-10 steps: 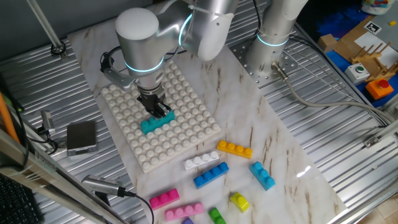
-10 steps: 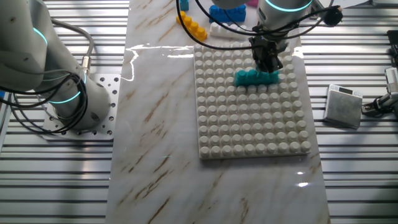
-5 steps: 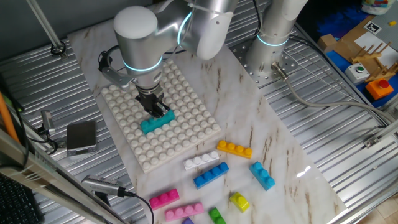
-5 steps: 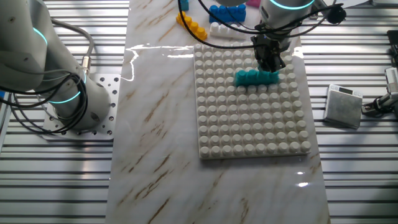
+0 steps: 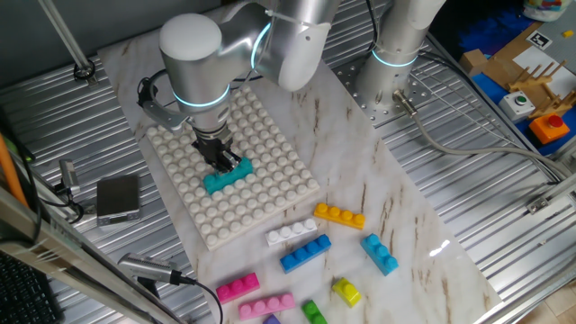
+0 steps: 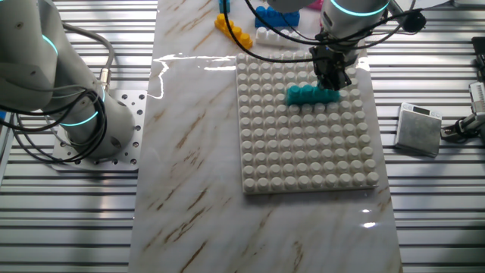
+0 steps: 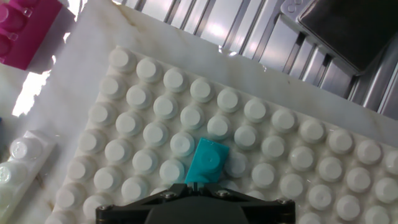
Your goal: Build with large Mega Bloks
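teal mega blok (image 5: 227, 177) seated on white baseplate (image 5: 270, 148) | gripper (image 5: 223, 161) has drifted slightly aside over the last second, fingers still at its end, grip cannot be told | first brick apparently placed, loose bricks (image 5: 305, 253) await

One white studded plastic baseplate (image 5: 270, 193) carries one teal plastic brick (image 5: 226, 176). Loose on the marble slab (image 5: 405, 216) toward its near edge lie one orange brick (image 5: 339, 215), one white brick (image 5: 291, 233), two blue bricks (image 5: 304, 253) (image 5: 380, 253), two pink bricks (image 5: 238, 287) (image 5: 265, 306), one yellow brick (image 5: 346, 291) and one green brick (image 5: 312, 312), the last cut off by the picture's edge.
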Robot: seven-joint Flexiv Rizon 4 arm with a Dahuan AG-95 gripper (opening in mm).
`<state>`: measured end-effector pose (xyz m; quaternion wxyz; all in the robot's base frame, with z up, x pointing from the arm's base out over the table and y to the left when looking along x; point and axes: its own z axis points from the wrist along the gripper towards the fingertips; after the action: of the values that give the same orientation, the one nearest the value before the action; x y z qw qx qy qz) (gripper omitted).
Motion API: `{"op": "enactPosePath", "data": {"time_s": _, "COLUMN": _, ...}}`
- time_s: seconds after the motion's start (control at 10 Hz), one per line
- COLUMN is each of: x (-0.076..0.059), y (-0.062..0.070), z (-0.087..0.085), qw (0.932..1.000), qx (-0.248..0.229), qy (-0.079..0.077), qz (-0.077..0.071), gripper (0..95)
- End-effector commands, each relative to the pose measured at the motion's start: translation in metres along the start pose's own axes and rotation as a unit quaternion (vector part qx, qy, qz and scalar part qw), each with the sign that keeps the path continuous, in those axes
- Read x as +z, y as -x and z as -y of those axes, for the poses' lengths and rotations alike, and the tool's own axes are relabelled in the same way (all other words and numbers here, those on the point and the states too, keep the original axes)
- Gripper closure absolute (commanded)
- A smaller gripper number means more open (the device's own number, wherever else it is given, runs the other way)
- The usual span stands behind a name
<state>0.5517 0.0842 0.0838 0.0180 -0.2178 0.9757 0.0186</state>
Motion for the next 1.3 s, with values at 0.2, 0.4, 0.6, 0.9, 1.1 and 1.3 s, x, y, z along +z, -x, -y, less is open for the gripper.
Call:
{"op": "enactPosePath", "data": {"time_s": 0.2, "x": 0.003, "y": 0.000, "z": -0.002, "qw": 1.0000, "qx": -0.001, "qy": -0.002, "qz": -0.001, "gripper": 95.0}}
{"op": "enactPosePath", "data": {"time_s": 0.4, "x": 0.002, "y": -0.001, "z": -0.002, "qw": 1.0000, "qx": -0.004, "qy": -0.004, "qz": 0.001, "gripper": 95.0}}
{"op": "enactPosePath", "data": {"time_s": 0.6, "x": -0.001, "y": -0.003, "z": -0.002, "qw": 1.0000, "qx": -0.003, "qy": -0.003, "qz": 0.000, "gripper": 95.0}}
{"op": "enactPosePath", "data": {"time_s": 0.9, "x": -0.008, "y": -0.013, "z": 0.004, "qw": 1.0000, "qx": -0.008, "qy": 0.000, "qz": 0.001, "gripper": 95.0}}
{"op": "enactPosePath", "data": {"time_s": 1.1, "x": -0.007, "y": -0.018, "z": 0.001, "qw": 1.0000, "qx": -0.005, "qy": 0.001, "qz": 0.000, "gripper": 95.0}}
{"op": "enactPosePath", "data": {"time_s": 1.3, "x": -0.004, "y": -0.023, "z": -0.004, "qw": 1.0000, "qx": -0.001, "qy": 0.000, "qz": 0.002, "gripper": 95.0}}
